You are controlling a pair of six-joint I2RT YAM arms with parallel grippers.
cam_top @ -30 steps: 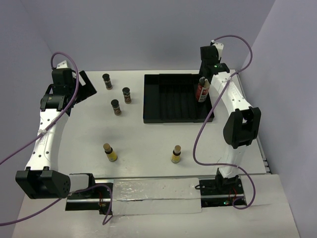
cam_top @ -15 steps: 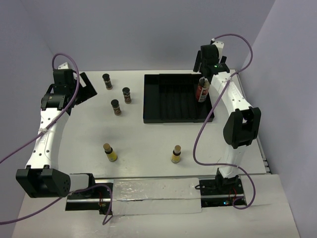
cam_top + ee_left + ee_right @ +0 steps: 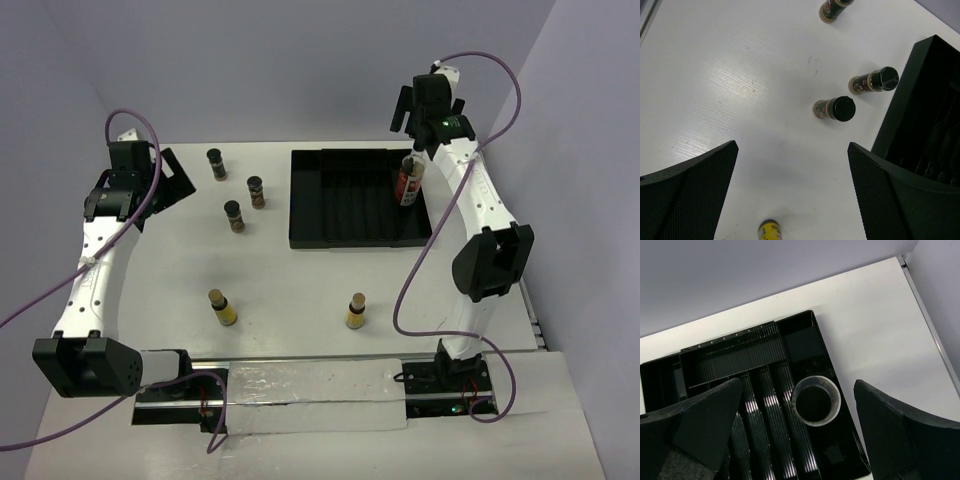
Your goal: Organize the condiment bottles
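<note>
- Five bottles stand loose on the worktop (image 3: 300, 290): three brown bottles (image 3: 256, 191) far left, two yellow bottles (image 3: 355, 311) near.
- The reddish bottle (image 3: 408, 184) stands upright at the tray's (image 3: 300, 200) right end.
- The left tool (image 3: 792, 146) and right tool (image 3: 797, 384) are both spread and empty.
- Risk: the right tool hangs over the reddish bottle, so a low sideways swing could topple it.
- No label is legible.

A reddish bottle (image 3: 408, 183) stands upright at the right end of the black tray (image 3: 340, 205), upper right. Three dark brown bottles (image 3: 216, 164) (image 3: 257, 191) (image 3: 234, 215) cluster upper left; two yellow bottles (image 3: 222, 307) (image 3: 355, 311) stand apart below.
</note>
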